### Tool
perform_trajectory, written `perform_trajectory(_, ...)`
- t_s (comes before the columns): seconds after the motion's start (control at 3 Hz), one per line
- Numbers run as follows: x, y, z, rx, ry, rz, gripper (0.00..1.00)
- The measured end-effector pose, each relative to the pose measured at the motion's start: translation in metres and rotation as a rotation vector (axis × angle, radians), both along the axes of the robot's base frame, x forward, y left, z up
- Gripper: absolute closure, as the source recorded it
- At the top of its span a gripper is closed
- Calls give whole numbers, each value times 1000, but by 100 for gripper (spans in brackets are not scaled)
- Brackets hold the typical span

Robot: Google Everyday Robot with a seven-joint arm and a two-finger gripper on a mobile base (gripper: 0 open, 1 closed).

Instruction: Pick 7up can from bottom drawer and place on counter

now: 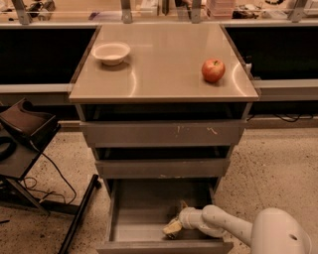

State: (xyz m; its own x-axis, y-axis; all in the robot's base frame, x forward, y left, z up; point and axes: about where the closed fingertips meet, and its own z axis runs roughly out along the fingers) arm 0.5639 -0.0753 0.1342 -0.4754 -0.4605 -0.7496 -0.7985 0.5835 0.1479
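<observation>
- At the lower right of the frame, nearest to us, we see the robot's white rounded arm (226,225) reaching leftward into the open bottom drawer (164,246).
- The gripper (173,228) sits low inside that drawer, right of its centre and near the front wall, its pale tan tip angled down toward the grey floor of the drawer.
- The gripper is released, not clenched on anything.
- We cannot pick out the 7up can; no green or silver shows, and the spot in front of the gripper is too dim to read.
- Above the drawer, the middle drawer (161,168) and the top drawer (161,134) both stand slightly pulled out.
- At the left edge stands a dark chair-like frame (22,129) on the speckled floor (278,163).
- The glossy tan counter (159,69) carries a red apple (213,70) near its right edge and a pale bowl (111,52) at its upper left, well apart.
- Farthest back runs a dark-fronted ledge (44,54) with metal posts (126,11).
</observation>
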Motion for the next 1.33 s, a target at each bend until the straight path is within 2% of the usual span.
perform_trajectory(0.33, 12, -4, 3, -5, -15, -12, 0)
perform_trajectory(0.67, 11, -3, 3, -4, -13, -11, 18)
perform_trajectory(1.33, 10, -3, 3, -4, -14, -10, 64)
